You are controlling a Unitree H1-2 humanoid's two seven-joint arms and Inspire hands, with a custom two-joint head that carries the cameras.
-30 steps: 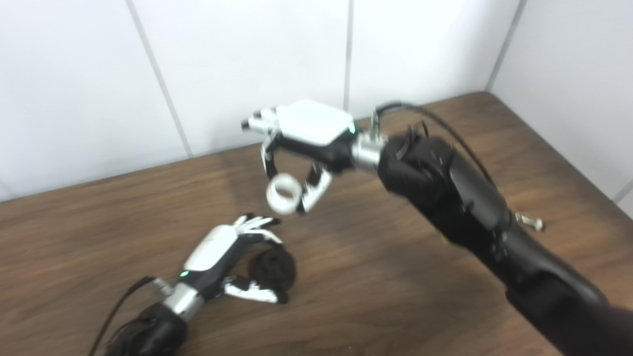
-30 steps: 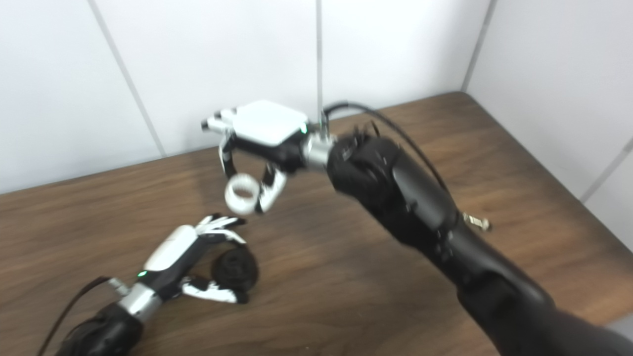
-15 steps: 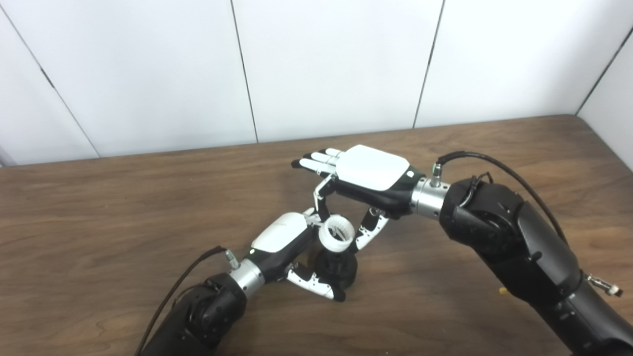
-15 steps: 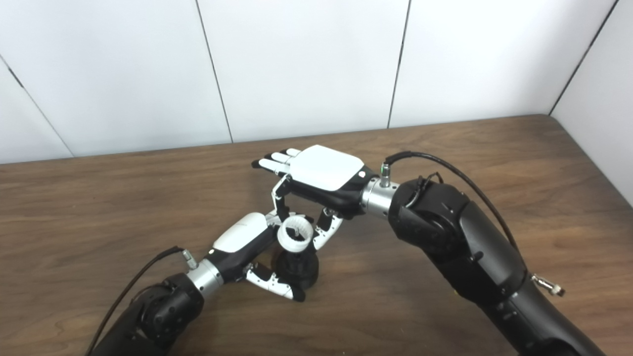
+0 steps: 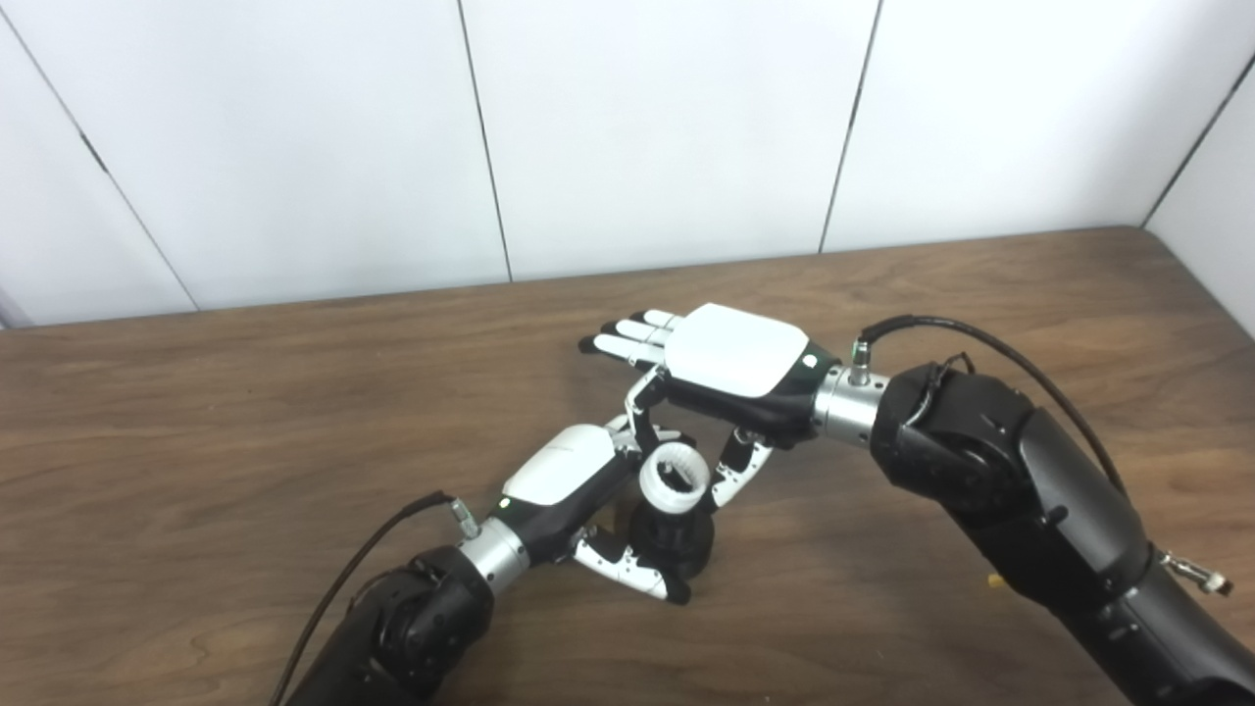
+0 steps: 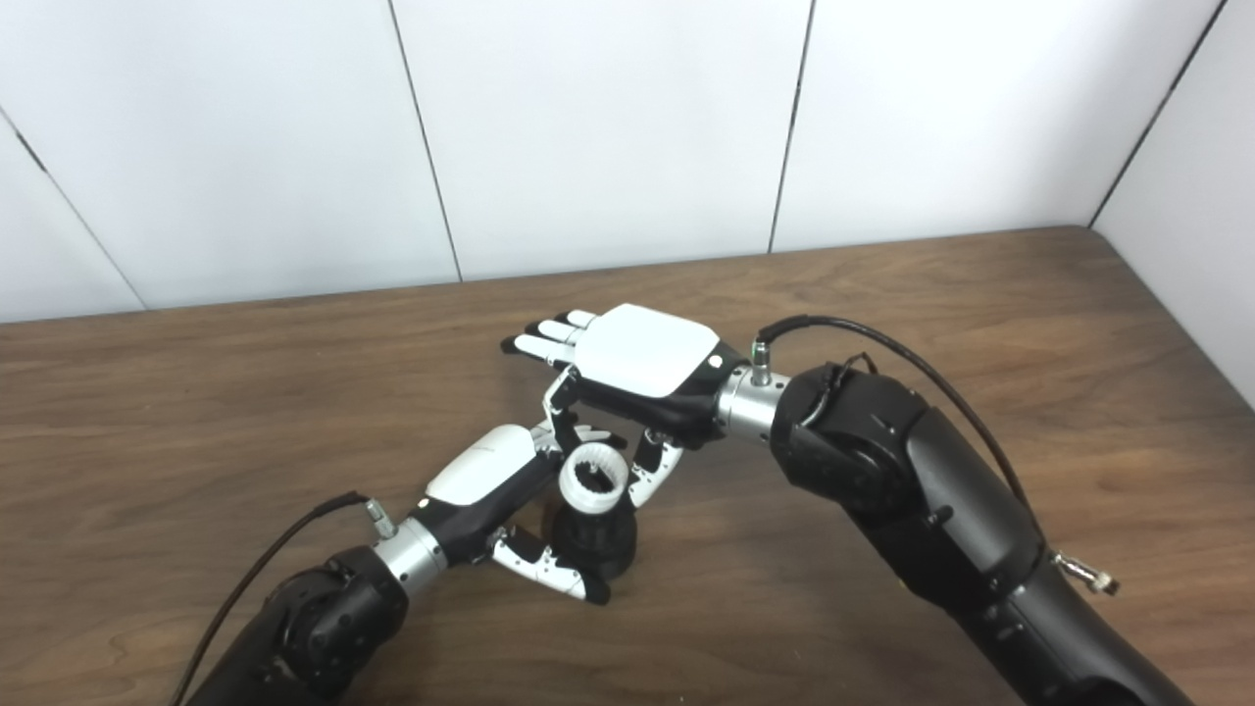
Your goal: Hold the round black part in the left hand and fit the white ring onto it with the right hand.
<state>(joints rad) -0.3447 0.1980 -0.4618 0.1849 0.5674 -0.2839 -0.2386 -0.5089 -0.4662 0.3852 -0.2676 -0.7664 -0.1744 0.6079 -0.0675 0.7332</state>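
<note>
Round black part (image 5: pixel 675 541) gripped by left hand (image 5: pixel 574 480) on the wooden bench (image 5: pixel 196 412), near its middle, white ring (image 5: pixel 674 477) pinched by right hand (image 5: pixel 730 368), touching the part's top

White ring meets round black part on the tabletop (image 5: pixel 245 392)

The right robot hand (image 5: pixel 730 378) pinches the white ring (image 5: pixel 675 478) directly atop the round black part (image 5: pixel 673 541), which the left robot hand (image 5: pixel 578 490) grips just below.

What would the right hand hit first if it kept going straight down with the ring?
Probably the black part in the left hand: the ring held by the right hand sits just above it, though depth is unclear.
</note>
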